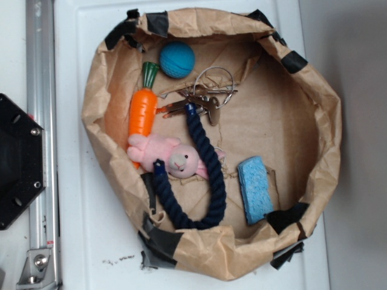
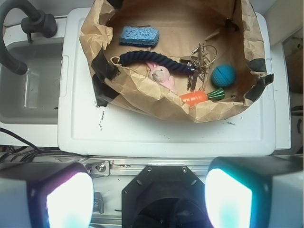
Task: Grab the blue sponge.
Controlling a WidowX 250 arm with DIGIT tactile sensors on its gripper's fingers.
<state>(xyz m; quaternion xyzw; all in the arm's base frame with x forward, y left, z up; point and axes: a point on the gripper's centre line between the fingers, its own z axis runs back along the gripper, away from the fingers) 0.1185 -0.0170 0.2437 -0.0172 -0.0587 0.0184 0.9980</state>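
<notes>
In the exterior view, the far left holds a black hexagonal robot base plate next to a grey aluminium rail, both set on a white tabletop. Right of them sits a crumpled brown paper bag rolled down into a shallow bowl, its rim patched with strips of black tape that seem meant to keep the folded wall in shape so the objects stay corralled. Inside, going rightward, an orange plastic carrot with a green top lies along the left wall, a pink plush bunny rests just below it, and a dark navy twisted rope curves in a U partly over the bunny. A round teal-blue ball sits near the top rim, with a bunch of metal keys on a wire ring beside the rope's upper end. Furthest right, apart from the clutter, the small light-blue rectangular sponge lies flat on the bag floor near the lower right wall, with open floor around it, which should make a top-down grasp easy. In the wrist view the gripper hangs far back over the base, its two fingers spread wide and holding nothing, so the approach has not begun.
</notes>
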